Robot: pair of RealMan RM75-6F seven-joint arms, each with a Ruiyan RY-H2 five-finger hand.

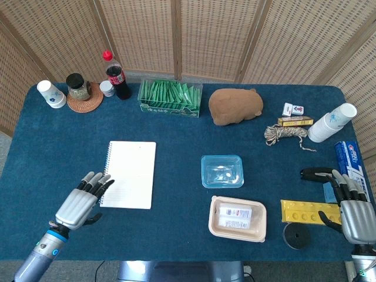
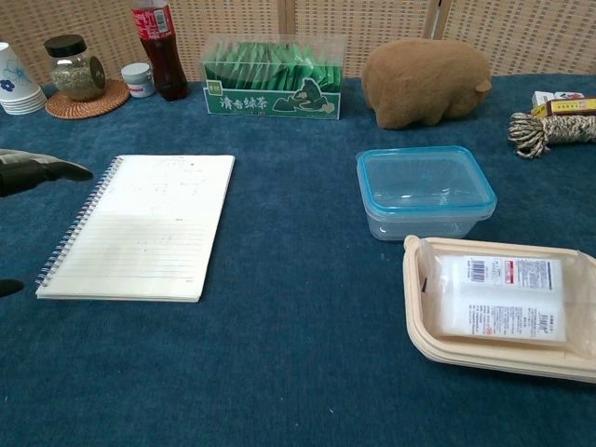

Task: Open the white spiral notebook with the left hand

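White spiral notebook point(image 1: 128, 174) lies flat with a lined page facing up on the blue worktop point(image 1: 176, 129), left of centre, coil binding along its left edge. Left hand point(image 1: 82, 201) sits just beside the notebook's near-left corner, fingers extended and slightly apart, holding nothing; fingertips near the coil, contact not clear from either view. Page hinges at the coil, so the free right edge is probably the place to lift; judged: hand is not yet positioned for that. Right hand point(image 1: 350, 207) hovers at the far right, fingers spread, empty, well apart from the notebook beside a yellow tray point(image 1: 305, 212).
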